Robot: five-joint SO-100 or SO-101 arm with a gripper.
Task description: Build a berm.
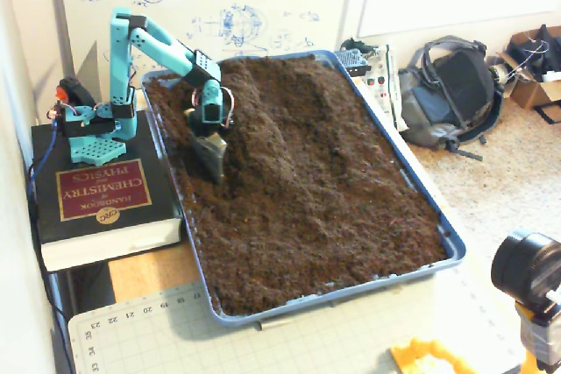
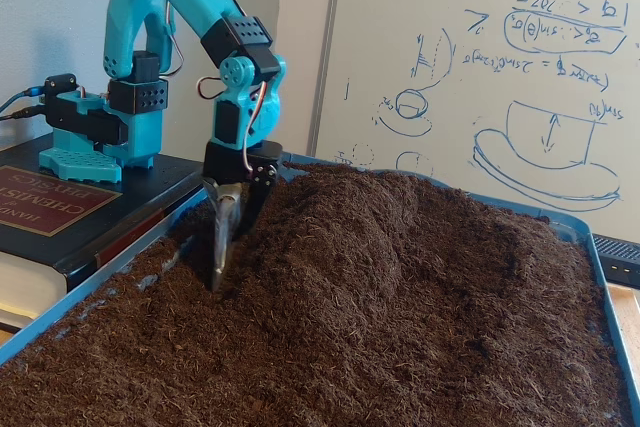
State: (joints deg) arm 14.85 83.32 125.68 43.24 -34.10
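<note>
Gripper (image 2: 219, 272) tip dug into soil at berm's (image 2: 350, 227) near foot by tray (image 1: 443, 232) wall; jaws nearly closed, holding nothing (blade-like finger). Risk: hard sweep spills soil over rim, or collapses ridge slope.

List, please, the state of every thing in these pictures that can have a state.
Gripper: pointing down, fingers nearly together, tip in the soil beside the berm.
Berm: raised ridge, loose and crumbly.
Tray: filled with soil.
Book: closed, lying flat under the arm's base.
Backpack: on the floor, slumped.
</note>
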